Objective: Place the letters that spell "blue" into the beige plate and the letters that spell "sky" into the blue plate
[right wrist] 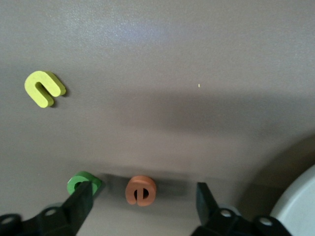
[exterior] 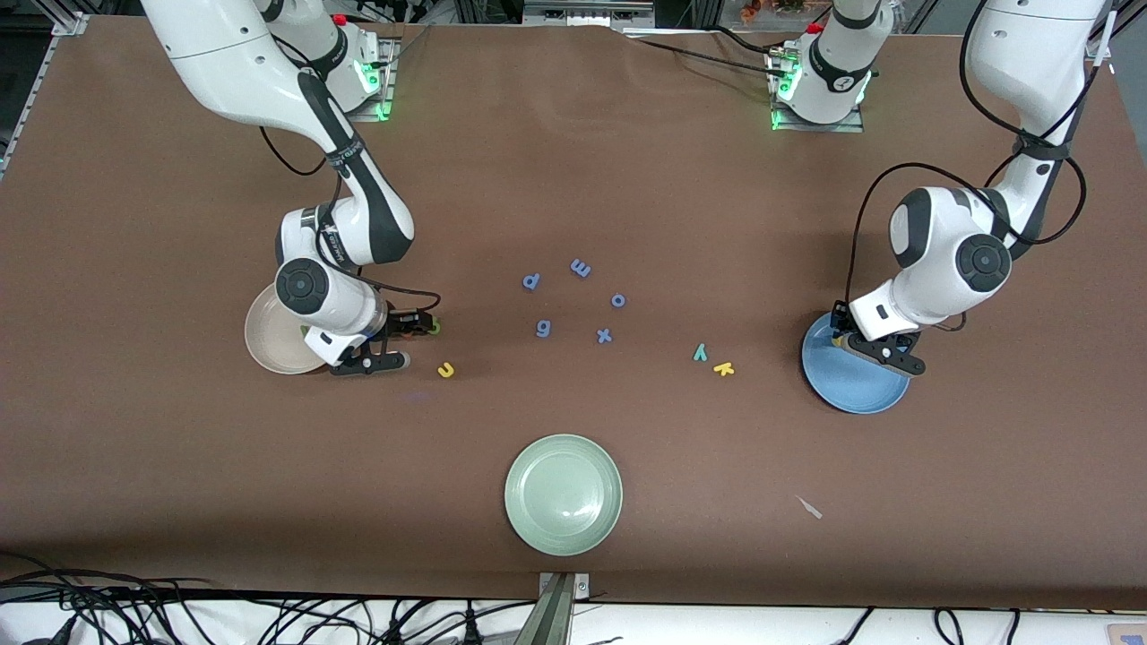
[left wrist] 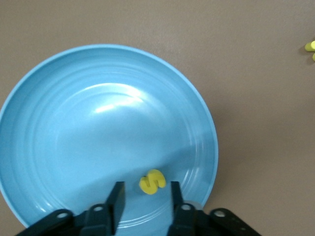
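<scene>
My left gripper [left wrist: 146,196] hangs open over the blue plate [left wrist: 74,123], at the left arm's end of the table [exterior: 851,387]. A yellow s [left wrist: 152,181] lies on the plate between the fingers, touching neither. The teal y [exterior: 700,352] and yellow k [exterior: 724,368] lie on the table beside the blue plate. My right gripper [right wrist: 140,199] stands open low over the table next to the beige plate [exterior: 269,345], with the orange e [right wrist: 141,190] between its fingers. One finger partly hides the green b [right wrist: 83,183]. The yellow u [exterior: 445,369] lies close by.
Periwinkle letters p [exterior: 531,281], m [exterior: 581,267], o [exterior: 618,300], g [exterior: 542,329] and x [exterior: 604,336] lie mid-table. A pale green plate [exterior: 563,494] sits nearer the front camera. A small scrap [exterior: 809,507] lies toward the left arm's end.
</scene>
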Motion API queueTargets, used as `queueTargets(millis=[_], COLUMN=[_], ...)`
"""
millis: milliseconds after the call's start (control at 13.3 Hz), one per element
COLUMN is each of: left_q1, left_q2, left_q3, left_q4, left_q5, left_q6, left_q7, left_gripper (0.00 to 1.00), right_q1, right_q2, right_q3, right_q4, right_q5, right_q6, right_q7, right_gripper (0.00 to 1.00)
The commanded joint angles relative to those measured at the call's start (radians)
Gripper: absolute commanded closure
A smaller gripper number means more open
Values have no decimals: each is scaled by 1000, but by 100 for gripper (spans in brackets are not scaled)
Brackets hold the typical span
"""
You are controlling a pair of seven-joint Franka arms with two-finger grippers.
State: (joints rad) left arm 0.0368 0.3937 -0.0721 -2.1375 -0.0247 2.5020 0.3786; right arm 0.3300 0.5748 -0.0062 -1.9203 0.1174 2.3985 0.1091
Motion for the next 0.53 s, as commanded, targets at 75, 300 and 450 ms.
queueTargets(millis=[75,300,450], left_q1=[-44,-148,-233], left_q2=[7,74,141], left_q3=[-2,-54,-54], left_q4=[47,167,229], left_q5=[-23,-119,-219], left_q6=[-3,-5,1], left_q7=[0,-85,-142], left_gripper=[16,16,16], right_q1=[4,4,4], right_q2=[-7,-7,-7], right_q3=[0,0,0], right_q4=[-49,-55,-54], right_q5=[8,10,10], right_q6=[65,67,64], right_q7=[-31,-48,-48], right_gripper=[42,67,94])
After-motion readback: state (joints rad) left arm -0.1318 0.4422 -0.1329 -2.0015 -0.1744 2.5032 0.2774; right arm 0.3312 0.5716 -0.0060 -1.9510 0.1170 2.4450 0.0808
